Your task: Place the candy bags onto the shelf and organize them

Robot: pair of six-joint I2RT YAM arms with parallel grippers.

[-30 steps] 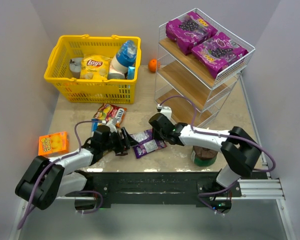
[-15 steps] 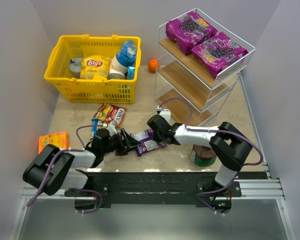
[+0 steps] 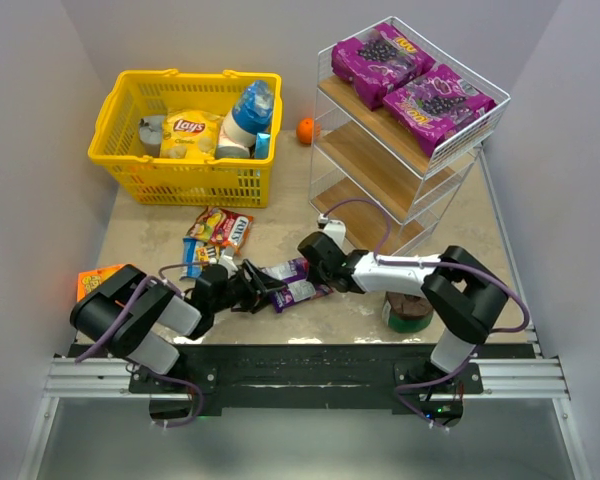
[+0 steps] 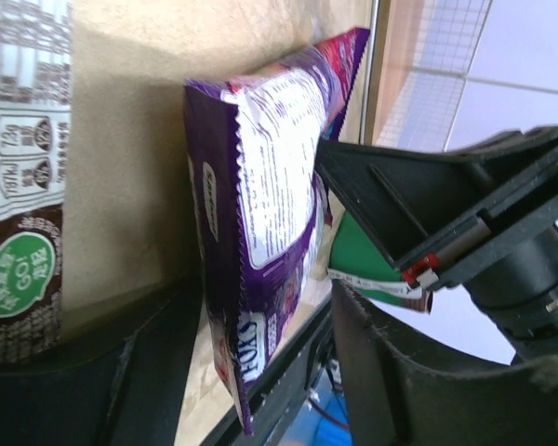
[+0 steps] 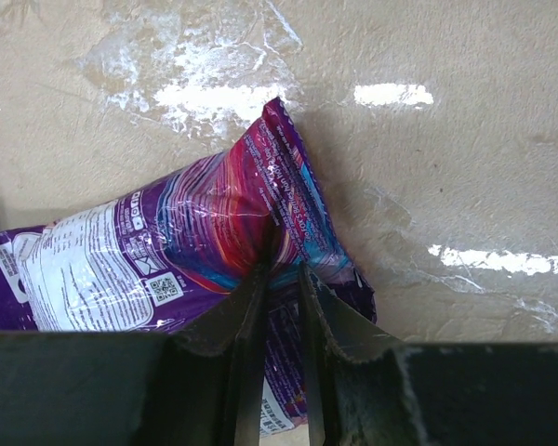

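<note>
- In front of the shelf (image 3: 372, 162), on the table (image 3: 160, 235), the purple bag (image 3: 292, 284) lies between both grippers.
- Risk: the right gripper (image 5: 281, 279) pinches only a thin fold at the bag's shelf-side end. That glossy film could slip free on the lift, I judge.
- Risk: if the left gripper (image 4: 260, 325) closes while the right pulls toward the shelf, the bag could stretch or tear.
- The right jaws stand narrow, clamped on that fold; the rest of the bag runs away from the shelf.
- The left jaws stand wide, with the bag's far end edge-up between them, seemingly unclamped.
- Two big bags (image 3: 410, 75) sit on the shelf's top tier.
</note>
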